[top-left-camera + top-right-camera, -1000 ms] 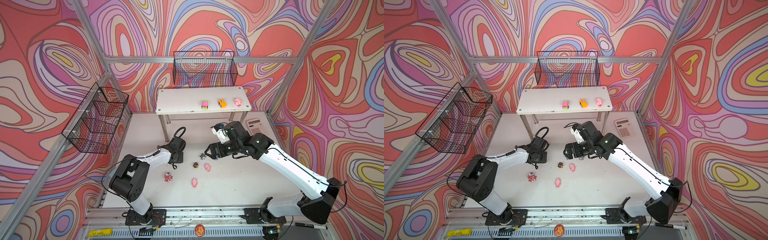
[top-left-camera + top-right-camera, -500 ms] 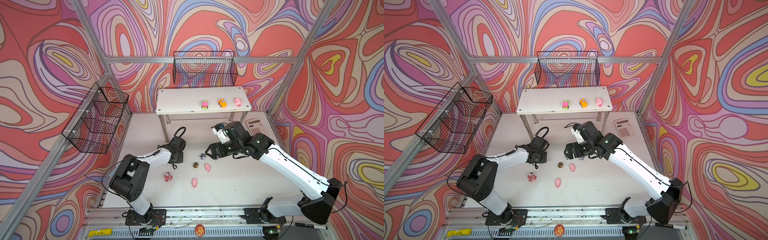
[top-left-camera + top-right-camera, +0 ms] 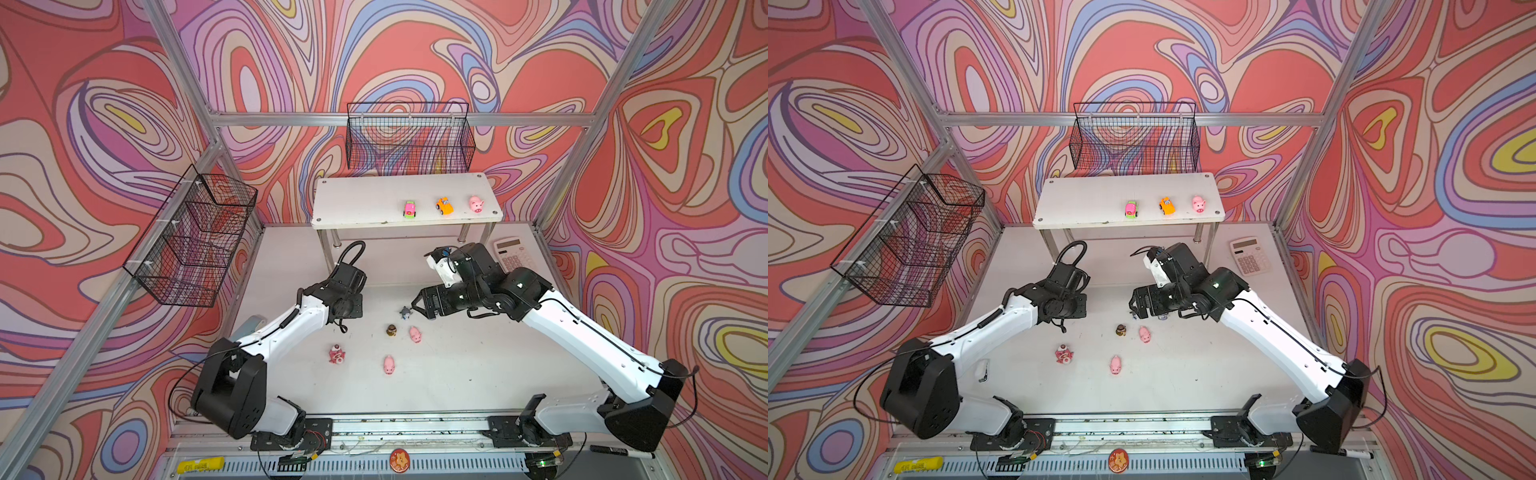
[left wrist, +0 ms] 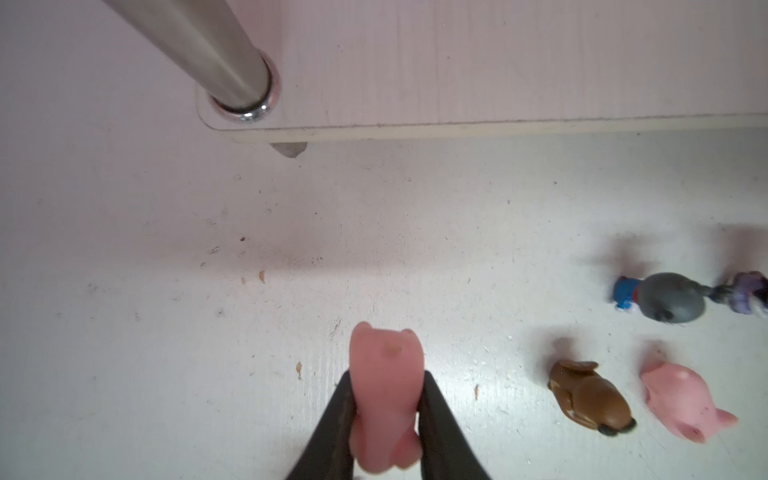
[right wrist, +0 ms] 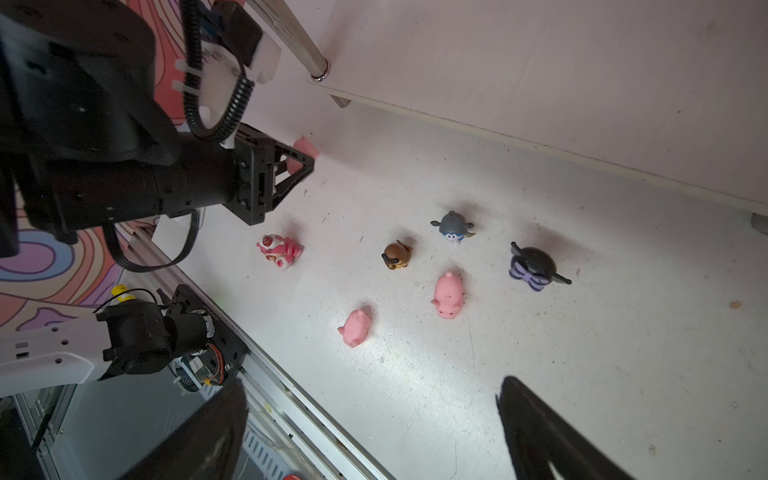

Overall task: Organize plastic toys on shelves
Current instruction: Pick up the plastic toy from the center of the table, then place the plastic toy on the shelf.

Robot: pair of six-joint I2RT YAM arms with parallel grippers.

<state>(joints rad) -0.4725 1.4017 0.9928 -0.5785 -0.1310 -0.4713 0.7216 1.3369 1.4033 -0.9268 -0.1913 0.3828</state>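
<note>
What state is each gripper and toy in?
left gripper, shut on held pig
right gripper, open, empty
pink-green car, on top shelf
orange car, on top shelf
shelf pig, on top shelf
grey figurine, on table
brown figurine, on table
horned figurine, on table
pink bear, on table
middle pig, on table
front pig, on table

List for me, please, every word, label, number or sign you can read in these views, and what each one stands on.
No text here is legible.
Yellow tag on the front rail: dark print, too small to read.
Calculator on the table beside the shelf: key marks and display too small to read.
Round red badge on the front rail: a small picture, no words that can be made out.
</note>
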